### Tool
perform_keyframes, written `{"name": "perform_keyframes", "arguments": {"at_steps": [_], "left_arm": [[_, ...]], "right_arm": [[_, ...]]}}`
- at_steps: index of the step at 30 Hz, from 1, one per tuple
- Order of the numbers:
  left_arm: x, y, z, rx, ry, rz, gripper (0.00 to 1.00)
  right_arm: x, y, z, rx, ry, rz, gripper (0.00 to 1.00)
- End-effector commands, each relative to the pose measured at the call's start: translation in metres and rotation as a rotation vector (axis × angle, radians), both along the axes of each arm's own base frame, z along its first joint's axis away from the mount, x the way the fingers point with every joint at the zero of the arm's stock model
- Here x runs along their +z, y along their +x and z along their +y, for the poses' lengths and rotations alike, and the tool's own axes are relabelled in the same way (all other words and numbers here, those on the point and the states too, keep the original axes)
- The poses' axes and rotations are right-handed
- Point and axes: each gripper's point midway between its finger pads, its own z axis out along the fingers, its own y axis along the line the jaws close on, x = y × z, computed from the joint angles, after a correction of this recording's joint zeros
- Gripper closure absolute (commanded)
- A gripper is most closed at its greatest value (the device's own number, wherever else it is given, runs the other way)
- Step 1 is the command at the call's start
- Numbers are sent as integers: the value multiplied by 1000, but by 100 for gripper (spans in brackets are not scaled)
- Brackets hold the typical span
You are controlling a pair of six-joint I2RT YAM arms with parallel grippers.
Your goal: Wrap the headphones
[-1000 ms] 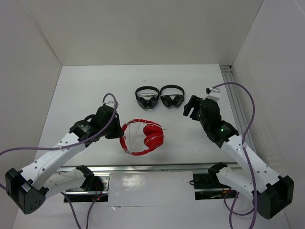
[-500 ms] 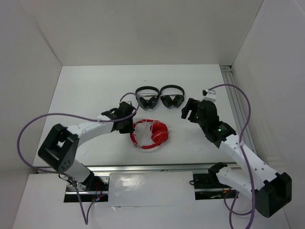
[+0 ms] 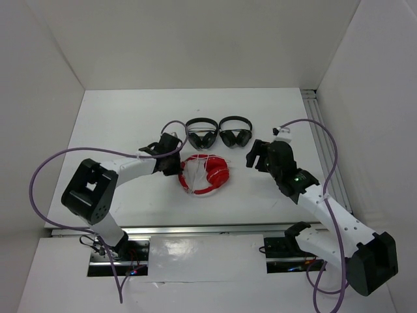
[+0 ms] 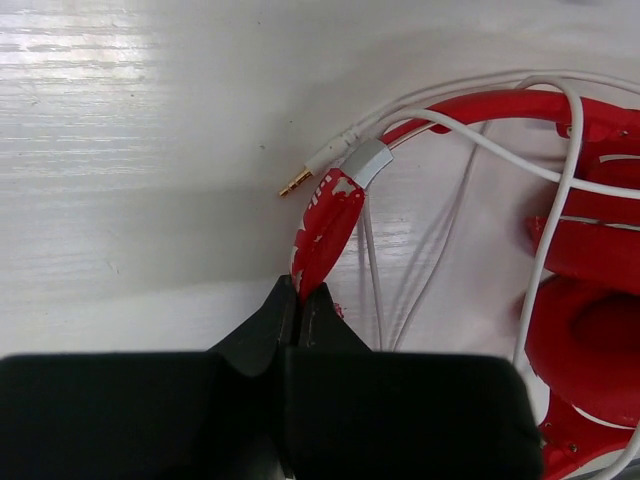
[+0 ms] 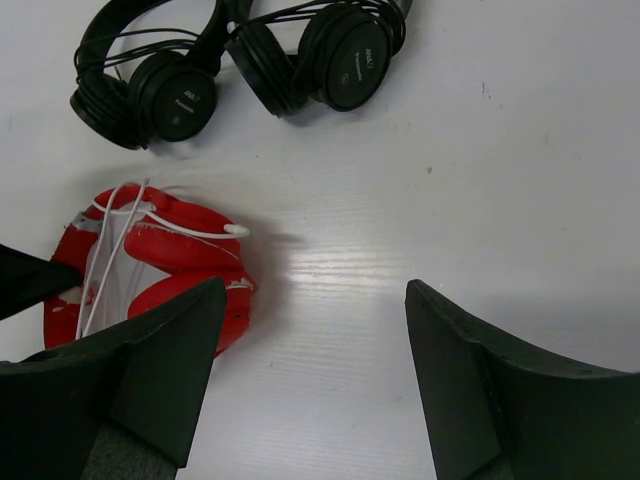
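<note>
The red headphones (image 3: 207, 173) lie on the white table with their thin white cable (image 4: 545, 240) looped over the headband and cups. The cable's gold plug (image 4: 297, 183) rests on the table beside the headband (image 4: 325, 225). My left gripper (image 4: 298, 290) is shut on the worn end of that headband, at the headphones' left side (image 3: 178, 167). My right gripper (image 3: 255, 155) hangs open just right of the headphones and touches nothing. In the right wrist view, that gripper (image 5: 315, 290) has bare table between its fingers, and the red cups (image 5: 170, 255) sit by the left finger.
Two smaller black headphones (image 3: 201, 134) (image 3: 235, 132) lie side by side just behind the red ones. White walls enclose the table on three sides. A metal rail (image 3: 319, 130) runs along the right edge.
My left arm has swung inward and carried the red headphones right and back toward the black pairs. My right gripper has drifted slightly left and nearer, still open.
</note>
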Motion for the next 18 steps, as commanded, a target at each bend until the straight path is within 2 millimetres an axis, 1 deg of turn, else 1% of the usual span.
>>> {"name": "perform_keyframes", "arguments": {"at_steps": [1,3,4,5,6,7,8,9,10,11,12,13,14,15,16,17,18], "left_arm": [[27,15,1,31,-21,-107,100],[21,11,6,27,9,-84,100],[17,10,7,19,19,-76,97],[19,11,6,19,19,-76,93],[19,11,6,19,19,-76,88],[19,9,7,19,19,-76,73],[22,10,8,24,22,-88,66],[22,8,10,24,22,-86,61],[27,9,10,16,20,-103,52],[27,9,10,16,20,-103,49],[36,9,8,2,7,-123,46],[40,9,8,2,1,-134,44],[44,6,9,2,2,-132,30],[51,7,9,2,-7,-149,30],[64,2,7,-7,-23,-179,28],[72,-2,9,-7,-27,-188,28],[81,-6,5,-20,-39,-208,27]], "right_arm": [[7,6,8,20,30,-45,20],[7,3,14,50,59,-45,20],[7,2,15,58,63,-43,20],[3,0,16,66,63,-33,20],[6,-1,18,78,73,-39,20],[4,-2,18,78,69,-31,20],[14,-2,21,92,86,-50,20],[16,-8,26,122,97,-47,4],[21,-10,27,132,103,-51,0],[30,-11,29,144,118,-70,0],[41,-15,29,154,130,-85,0],[47,-19,32,175,139,-92,0],[53,-21,31,175,143,-101,0],[64,-25,31,186,157,-124,0],[72,-31,34,205,165,-128,0],[78,-34,34,214,172,-135,0],[87,-39,33,225,185,-155,0]]}}
